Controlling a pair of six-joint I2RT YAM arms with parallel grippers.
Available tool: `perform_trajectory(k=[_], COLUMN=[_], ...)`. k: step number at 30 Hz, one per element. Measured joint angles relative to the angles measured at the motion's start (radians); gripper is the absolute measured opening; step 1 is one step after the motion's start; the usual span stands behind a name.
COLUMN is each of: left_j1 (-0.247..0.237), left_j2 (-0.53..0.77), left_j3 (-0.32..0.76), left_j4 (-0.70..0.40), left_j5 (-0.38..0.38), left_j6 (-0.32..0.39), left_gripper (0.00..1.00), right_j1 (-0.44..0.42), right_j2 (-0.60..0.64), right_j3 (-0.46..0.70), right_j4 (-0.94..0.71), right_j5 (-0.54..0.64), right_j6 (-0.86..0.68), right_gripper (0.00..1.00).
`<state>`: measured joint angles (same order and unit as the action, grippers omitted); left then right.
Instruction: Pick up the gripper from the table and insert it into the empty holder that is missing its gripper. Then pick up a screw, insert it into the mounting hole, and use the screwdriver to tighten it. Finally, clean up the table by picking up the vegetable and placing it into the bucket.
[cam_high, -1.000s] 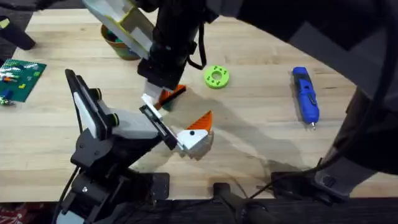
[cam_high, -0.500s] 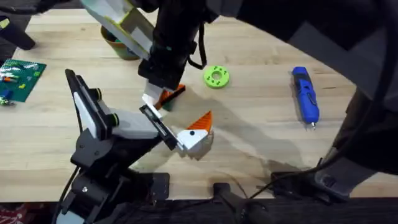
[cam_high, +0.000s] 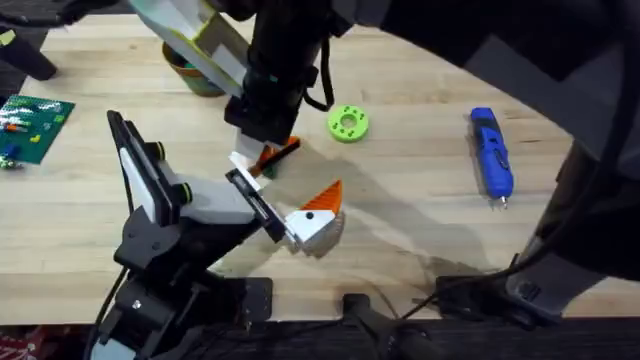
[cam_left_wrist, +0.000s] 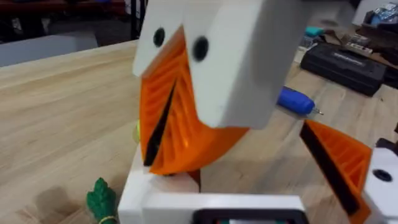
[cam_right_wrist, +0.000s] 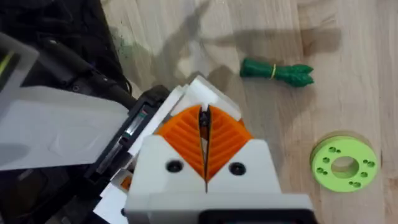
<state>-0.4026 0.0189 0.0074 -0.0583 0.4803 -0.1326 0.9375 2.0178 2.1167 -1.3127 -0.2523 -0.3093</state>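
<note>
Two ribbed orange pads (cam_right_wrist: 186, 134) of the right gripper (cam_right_wrist: 204, 134) nearly closed, a small dark piece between their tips, above the white plastic holder tip (cam_right_wrist: 202, 93). Nearby lay a knobbly green vegetable (cam_right_wrist: 277, 72) and a stubby blue screwdriver (cam_high: 491, 152); the left gripper's opening I couldn't tell.

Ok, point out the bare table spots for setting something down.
Bare wood lies between the lime-green ring and the screwdriver, and in front of both toward the near edge. Another patch lies between the circuit board and the holder. It is crowded around the right gripper.

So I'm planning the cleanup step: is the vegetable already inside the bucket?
No, the vegetable lies flat on the bare wooden table in the right wrist view, near the lime-green ring, not in any container.
</note>
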Motion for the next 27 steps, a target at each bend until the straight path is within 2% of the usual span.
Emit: perform_trajectory(k=[22, 23, 27], left_j1=[-0.005, -0.005, -0.004], left_j2=[0.0, 0.0, 0.002], left_j3=[0.0, 0.0, 0.0], left_j4=[0.001, 0.001, 0.0], left_j5=[0.018, 0.017, 0.0], left_j6=[0.0, 0.0, 0.0], left_gripper=[0.988, 0.988, 0.988], right_j1=[-0.001, -0.001, -0.001], right_j2=[0.0, 0.0, 0.0], right_j3=[0.005, 0.005, 0.005], right_j4=[-0.024, -0.027, -0.048], right_j5=[0.002, 0.003, 0.019], right_j6=[-0.038, -0.036, -0.043], right_gripper=[0.019, 0.09, 0.67])
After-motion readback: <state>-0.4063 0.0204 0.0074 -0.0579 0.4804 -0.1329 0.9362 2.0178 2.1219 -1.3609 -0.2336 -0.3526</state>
